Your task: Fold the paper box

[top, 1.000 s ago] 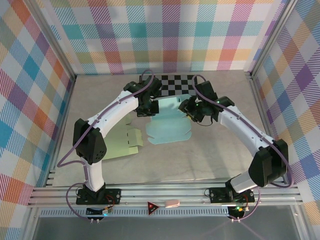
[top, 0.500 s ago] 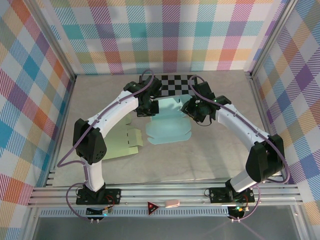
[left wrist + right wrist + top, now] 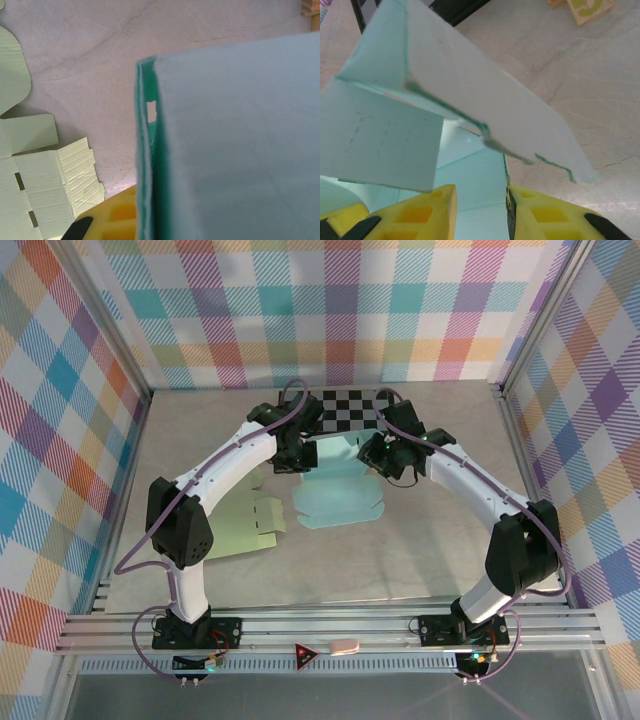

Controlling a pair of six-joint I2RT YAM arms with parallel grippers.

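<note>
Task's thing: the light teal paper box sits in the middle of the grey surface, between the two arms. Its base panel lies flat and its far walls are raised.
Left end effector: the left end effector is pressed together, pinching the box's far-left wall. In the left wrist view that wall stands upright just beside the yellow finger.
Right end effector: the right end effector is spread. Its yellow fingers straddle the lower edge of a tilted side panel without clamping it.
Step in hand: I judge I am mid-fold, raising the side walls; the near flaps lie flat.
Next move: I think the right side needs a firm pinch on its panel, then a turn inward to meet the left wall, with the left holding steady.
Container: the box is the only one here. Half-formed, it holds nothing that I can see.
Beside it: a pale green flat cardboard blank lies apart to the left, untouched.
</note>
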